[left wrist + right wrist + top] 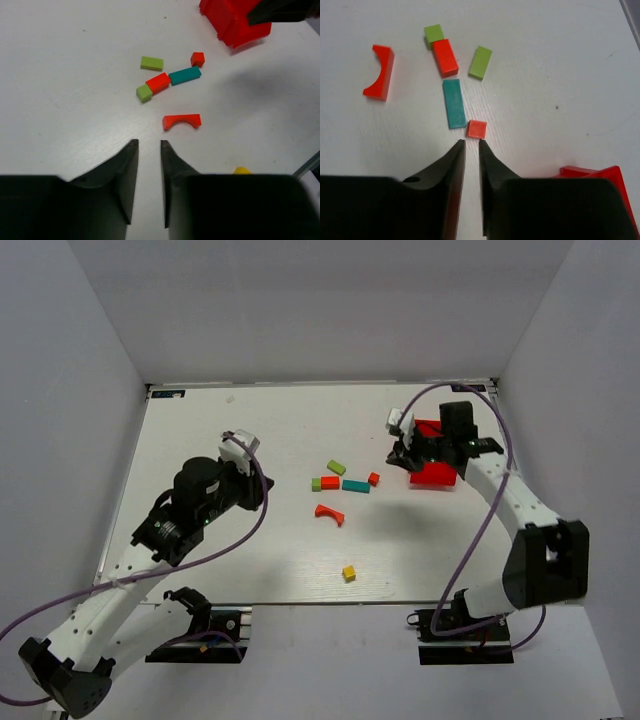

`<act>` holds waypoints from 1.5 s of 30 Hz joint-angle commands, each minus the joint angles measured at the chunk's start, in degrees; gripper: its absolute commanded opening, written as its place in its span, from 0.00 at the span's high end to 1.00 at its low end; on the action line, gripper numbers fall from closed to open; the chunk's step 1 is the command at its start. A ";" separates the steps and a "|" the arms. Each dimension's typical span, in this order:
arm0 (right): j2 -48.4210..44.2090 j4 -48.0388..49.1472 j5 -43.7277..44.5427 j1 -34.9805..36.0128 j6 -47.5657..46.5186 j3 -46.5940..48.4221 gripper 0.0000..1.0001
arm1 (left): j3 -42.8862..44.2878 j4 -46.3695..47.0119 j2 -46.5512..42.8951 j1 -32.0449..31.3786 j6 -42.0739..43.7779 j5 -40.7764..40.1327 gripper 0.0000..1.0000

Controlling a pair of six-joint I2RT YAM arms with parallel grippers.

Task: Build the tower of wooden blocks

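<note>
Lying scattered on worktop [250,420], none stacked: wooden blocks [355,486]. Judged light, rigid, smooth-painted; best pinched across flat parallel sides, red arch [182,121] across its faces. Left jaws, right jaws seen partly open, empty.

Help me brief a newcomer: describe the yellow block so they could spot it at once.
On the white table, find the loose cluster of coloured blocks near the middle. Past the red arch toward the table's near edge, the yellow cube lies alone, the only yellow piece and touching nothing.
</note>
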 commanded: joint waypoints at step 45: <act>33.36 -2.06 17.46 16.99 -11.47 18.13 0.29 | -6.27 -1.24 -9.84 -0.12 4.23 5.67 0.22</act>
